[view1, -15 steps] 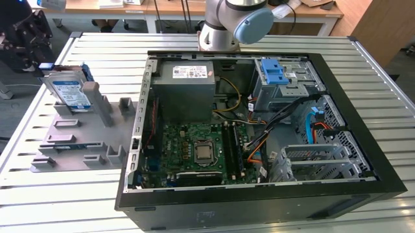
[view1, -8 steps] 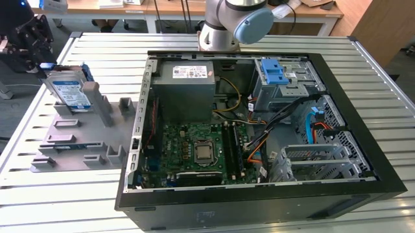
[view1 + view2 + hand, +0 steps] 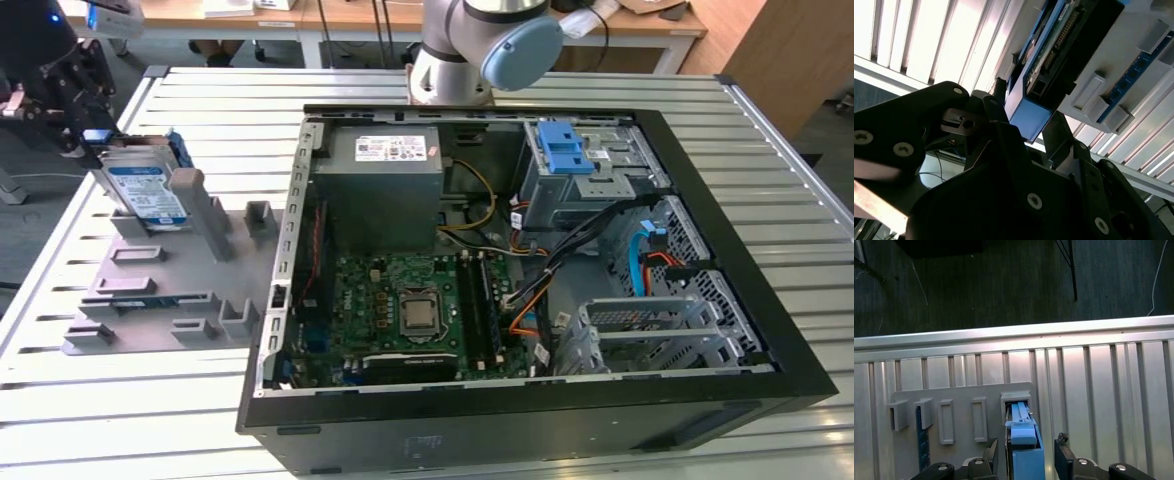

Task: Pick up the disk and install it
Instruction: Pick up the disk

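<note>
The flat silver rectangular disk (image 3: pixel 144 190), edged by a blue plastic carrier frame, stands on edge in a grey plastic fixture plate (image 3: pixel 187 270) at the upper left of the exterior view, beside the open black computer case (image 3: pixel 534 415). The black gripper (image 3: pixel 1028 442) straddles its blue end, fingers (image 3: pixel 1061 446) spread, with gaps on both sides.

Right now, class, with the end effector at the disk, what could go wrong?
1. The open end effector straddles just the disk's blue end; so shallow a grip might slip.
2. The disk leans in its slot of the grey holder, so it may catch on the holder's posts when lifted.
</note>
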Tool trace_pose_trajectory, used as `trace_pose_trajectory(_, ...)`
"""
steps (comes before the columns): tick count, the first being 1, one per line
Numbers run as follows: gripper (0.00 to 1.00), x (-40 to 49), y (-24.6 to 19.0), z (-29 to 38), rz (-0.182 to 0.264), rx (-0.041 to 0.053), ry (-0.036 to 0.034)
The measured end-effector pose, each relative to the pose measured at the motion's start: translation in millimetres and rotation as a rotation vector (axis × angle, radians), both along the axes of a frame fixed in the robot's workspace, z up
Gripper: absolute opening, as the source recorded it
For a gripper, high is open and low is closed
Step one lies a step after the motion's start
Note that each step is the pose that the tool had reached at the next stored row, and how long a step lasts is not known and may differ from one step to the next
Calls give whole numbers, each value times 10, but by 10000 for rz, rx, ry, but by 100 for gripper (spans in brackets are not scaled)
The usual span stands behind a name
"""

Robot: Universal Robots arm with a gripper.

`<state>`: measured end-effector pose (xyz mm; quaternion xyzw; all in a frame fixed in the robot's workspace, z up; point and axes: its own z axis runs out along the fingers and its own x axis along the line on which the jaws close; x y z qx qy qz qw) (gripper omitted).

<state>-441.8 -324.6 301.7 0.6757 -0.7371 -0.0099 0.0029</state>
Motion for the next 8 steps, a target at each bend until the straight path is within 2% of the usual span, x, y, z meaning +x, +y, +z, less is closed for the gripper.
trace_pose_trajectory(8, 56, 0, -1, -51, 14, -6, -3)
